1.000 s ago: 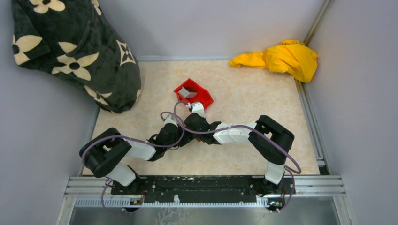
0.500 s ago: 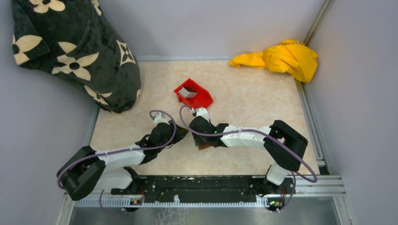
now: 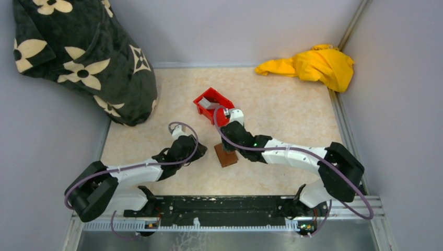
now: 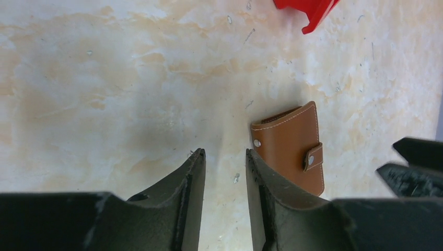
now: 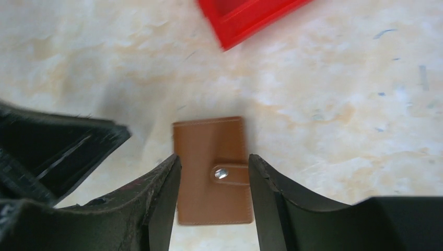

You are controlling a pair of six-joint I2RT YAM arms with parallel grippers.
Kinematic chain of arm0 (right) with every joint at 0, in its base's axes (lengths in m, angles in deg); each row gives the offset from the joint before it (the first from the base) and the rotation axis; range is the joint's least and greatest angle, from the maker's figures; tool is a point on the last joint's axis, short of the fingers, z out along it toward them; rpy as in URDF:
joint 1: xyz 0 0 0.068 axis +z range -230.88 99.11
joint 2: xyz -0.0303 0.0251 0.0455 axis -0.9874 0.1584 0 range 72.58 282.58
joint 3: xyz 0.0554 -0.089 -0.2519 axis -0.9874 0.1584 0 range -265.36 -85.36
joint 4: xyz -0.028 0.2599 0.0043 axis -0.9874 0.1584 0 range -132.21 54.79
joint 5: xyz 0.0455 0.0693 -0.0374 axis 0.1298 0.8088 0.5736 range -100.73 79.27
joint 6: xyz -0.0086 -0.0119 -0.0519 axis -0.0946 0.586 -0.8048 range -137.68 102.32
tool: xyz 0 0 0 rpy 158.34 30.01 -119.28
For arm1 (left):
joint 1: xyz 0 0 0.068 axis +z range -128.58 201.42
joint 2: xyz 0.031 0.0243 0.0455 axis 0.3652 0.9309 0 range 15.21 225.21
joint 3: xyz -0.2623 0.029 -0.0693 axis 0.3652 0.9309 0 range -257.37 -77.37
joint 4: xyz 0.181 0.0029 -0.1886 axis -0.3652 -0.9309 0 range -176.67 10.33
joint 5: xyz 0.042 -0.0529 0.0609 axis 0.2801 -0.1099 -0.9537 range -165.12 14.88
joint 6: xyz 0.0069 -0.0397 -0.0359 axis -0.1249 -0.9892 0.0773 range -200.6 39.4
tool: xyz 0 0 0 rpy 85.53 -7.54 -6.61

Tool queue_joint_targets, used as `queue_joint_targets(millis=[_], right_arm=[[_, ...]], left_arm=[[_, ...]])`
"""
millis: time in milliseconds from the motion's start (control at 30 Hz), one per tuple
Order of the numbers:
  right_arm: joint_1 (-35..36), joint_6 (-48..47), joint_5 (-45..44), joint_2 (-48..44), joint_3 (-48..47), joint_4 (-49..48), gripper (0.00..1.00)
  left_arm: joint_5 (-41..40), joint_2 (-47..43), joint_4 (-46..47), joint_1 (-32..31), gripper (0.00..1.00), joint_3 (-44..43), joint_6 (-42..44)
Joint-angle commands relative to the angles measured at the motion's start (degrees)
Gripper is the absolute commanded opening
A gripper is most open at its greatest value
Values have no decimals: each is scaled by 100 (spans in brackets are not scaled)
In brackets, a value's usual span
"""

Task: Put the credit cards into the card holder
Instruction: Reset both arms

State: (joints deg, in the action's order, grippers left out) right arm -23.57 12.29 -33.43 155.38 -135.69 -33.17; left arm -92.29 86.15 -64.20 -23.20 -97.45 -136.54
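Observation:
The card holder [image 3: 226, 156] is a brown wallet, snapped shut, lying flat on the table. My right gripper [image 3: 230, 145] hovers just above it, open, and the card holder [image 5: 203, 149] shows between and below its fingers [image 5: 214, 159] without being gripped. My left gripper [image 3: 200, 151] stands open and empty a little to the wallet's left. In the left wrist view the card holder [image 4: 290, 146] lies just right of the gripper [image 4: 224, 152]. A pale grey credit card [image 3: 210, 103] lies inside the red bin [image 3: 223, 111].
The red bin [image 5: 245, 15] sits just beyond the wallet, its corner [image 4: 308, 10] also in the left wrist view. A black flowered cushion [image 3: 83, 57] fills the back left corner. A yellow cloth [image 3: 313, 65] lies at the back right. Grey walls close in the table.
Both grippers opened. The left arm drew back to the left. The right gripper let go of the wallet, which now lies on the table, and moved up and to the right.

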Motion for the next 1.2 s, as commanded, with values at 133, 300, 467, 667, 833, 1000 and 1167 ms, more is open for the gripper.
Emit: queue_joint_targets(millis=[133,300,467,667,833,1000,1167], right_arm=[[-1114,-374,-885,-474,473,-761,67],[-1332,-521,-1531,-369,367,-503,81],[-1337,-349,-1843,-127,170,-26,89],[-1337,-273,-1862,-324,415,-180,90],[-1336,-252,-1929,-435,468,-177,91],[-1337,-155,-2009,-511,501,-179,92],[-1337,-253,-1917,-753,720,-477,87]], left_arm=[[-956,15,-800,15,61,-663,568],[-2009,153,-1260,28,82,-1181,952],[-2728,226,-999,131,100,-1292,1505],[-2963,399,-487,332,100,-1194,2353],[-2915,440,-163,450,100,-1061,2783],[-2742,386,44,574,100,-935,2798],[-2739,412,12,603,100,-917,2722]])
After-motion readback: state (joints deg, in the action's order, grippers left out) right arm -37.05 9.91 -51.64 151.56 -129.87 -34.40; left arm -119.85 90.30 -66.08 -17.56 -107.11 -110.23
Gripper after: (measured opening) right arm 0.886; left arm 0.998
